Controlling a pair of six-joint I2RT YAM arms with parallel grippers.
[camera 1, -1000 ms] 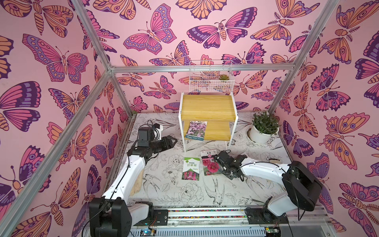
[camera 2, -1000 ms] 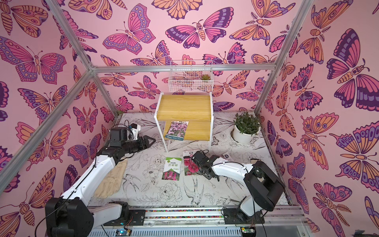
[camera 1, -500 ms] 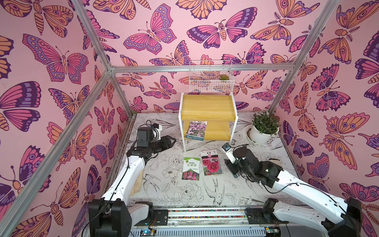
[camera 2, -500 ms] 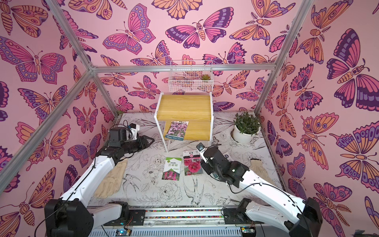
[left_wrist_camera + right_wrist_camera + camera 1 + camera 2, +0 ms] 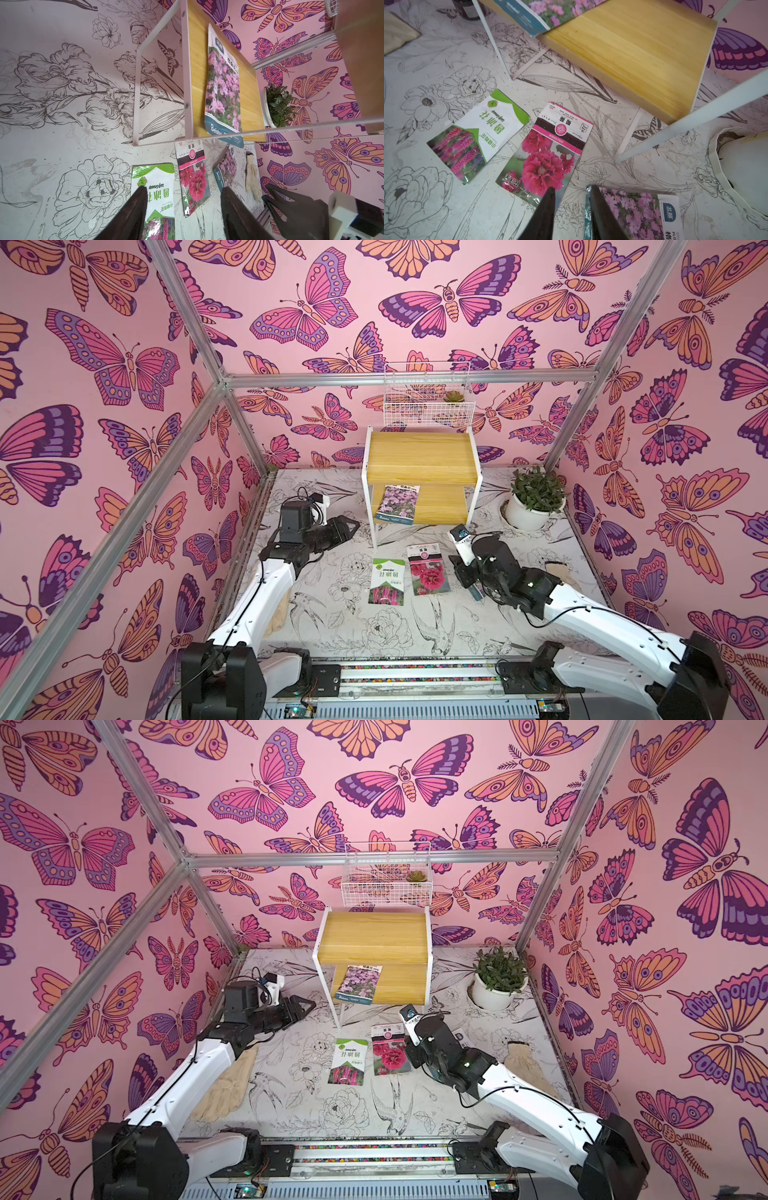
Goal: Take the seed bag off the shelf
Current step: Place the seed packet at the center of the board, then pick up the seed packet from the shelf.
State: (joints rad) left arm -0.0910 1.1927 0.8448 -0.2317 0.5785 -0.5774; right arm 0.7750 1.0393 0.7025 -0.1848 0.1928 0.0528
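Still on the shelf (image 5: pixel 440 502), seed bag (image 5: pixel 398 503) beyond left gripper (image 5: pixel 351 526).

Showing bright, even, soft light with only faint shadows, bending straight lines at wide-angle edges, blurring the nearest parts in wrist views.

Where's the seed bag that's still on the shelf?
In both top views, the seed bag lies on the shelf's lower board, at its left end, overhanging the front edge.
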